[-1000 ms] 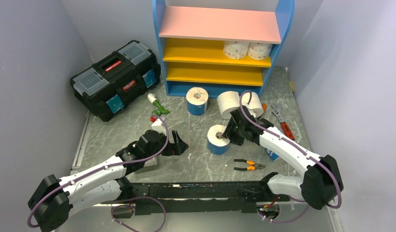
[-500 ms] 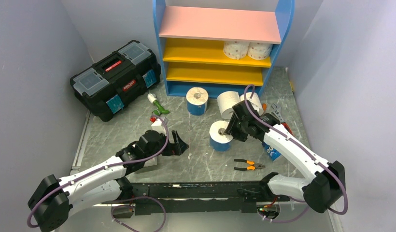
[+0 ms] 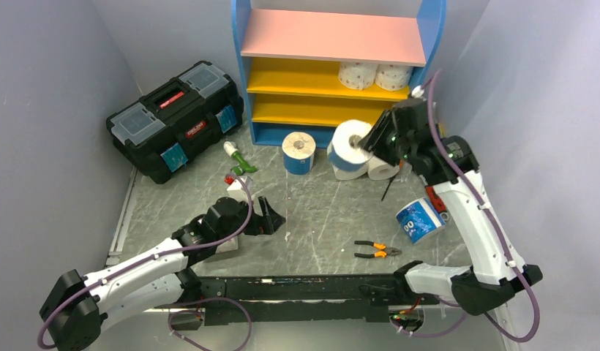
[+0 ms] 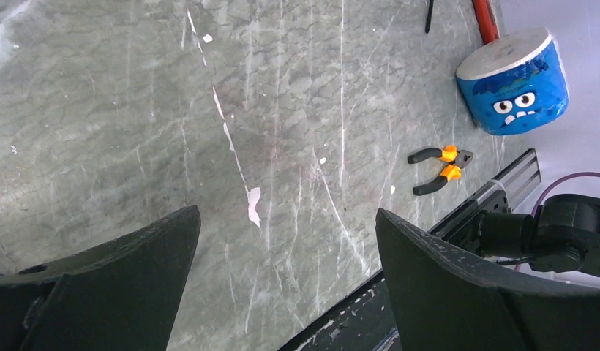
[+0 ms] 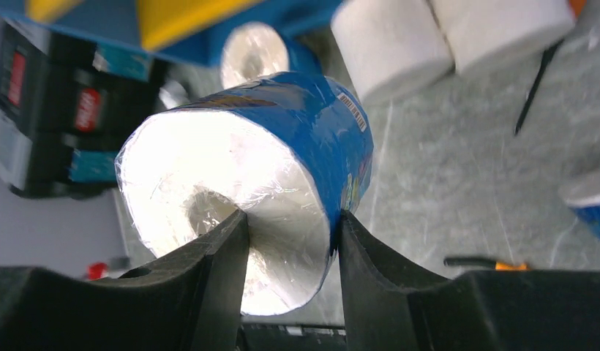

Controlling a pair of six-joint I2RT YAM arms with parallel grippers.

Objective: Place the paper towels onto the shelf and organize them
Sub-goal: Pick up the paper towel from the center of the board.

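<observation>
Shelf (image 3: 334, 36): 2 rolls (image 3: 375, 75) stowed, upper centre. 1 blue roll (image 3: 348, 139) grasped by right hand (image 5: 290, 223), mid-frame. Approx. 4 left on bench (image 3: 319, 219). Left hand (image 4: 286, 248) released, empty.

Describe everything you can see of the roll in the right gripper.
The blue-wrapped roll is white paper in shiny printed blue film with a barcode label, clear film across its end. The right gripper pinches its wall, one finger in the core hole, one outside. It hangs clear of the table, tilted slightly, above two white rolls before the shelf.
</observation>
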